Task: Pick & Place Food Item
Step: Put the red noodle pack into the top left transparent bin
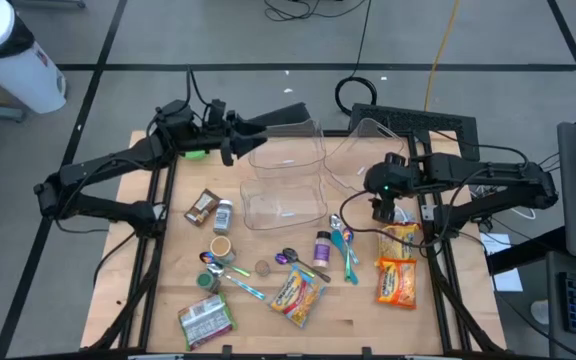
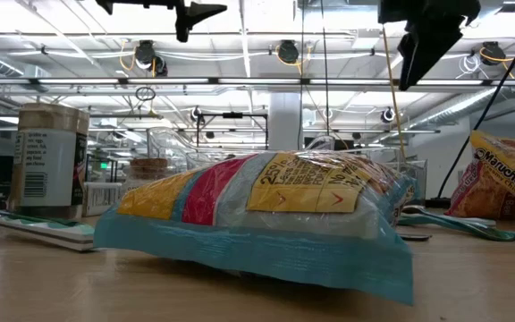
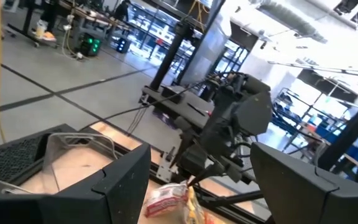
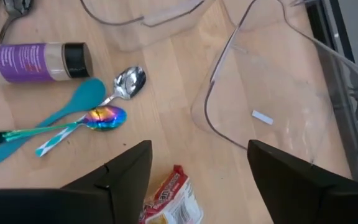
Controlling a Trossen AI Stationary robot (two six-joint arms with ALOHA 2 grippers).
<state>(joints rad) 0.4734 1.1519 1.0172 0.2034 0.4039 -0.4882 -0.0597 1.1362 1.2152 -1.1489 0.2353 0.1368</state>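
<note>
Wooden table [image 1: 358, 320] carries clear bins, spoons and food packets. Right gripper [image 1: 381, 208] hovers with fingers apart, empty, above a ramen pack [image 1: 402, 240] lying by the spoons [image 4: 98, 102]. Left gripper [image 1: 230, 135] waits, fingers spread, over the rear bin [image 1: 288, 148].

Grey floor [image 1: 218, 40] (dark taped lines), bright ceiling lights [image 2: 266, 18] overhead

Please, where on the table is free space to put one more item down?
Bare wood lies along the table's left edge, left of the brown packet and green packet, and between the ramen packs and the front edge. The middle, around the spoons and purple bottle, is crowded.
</note>
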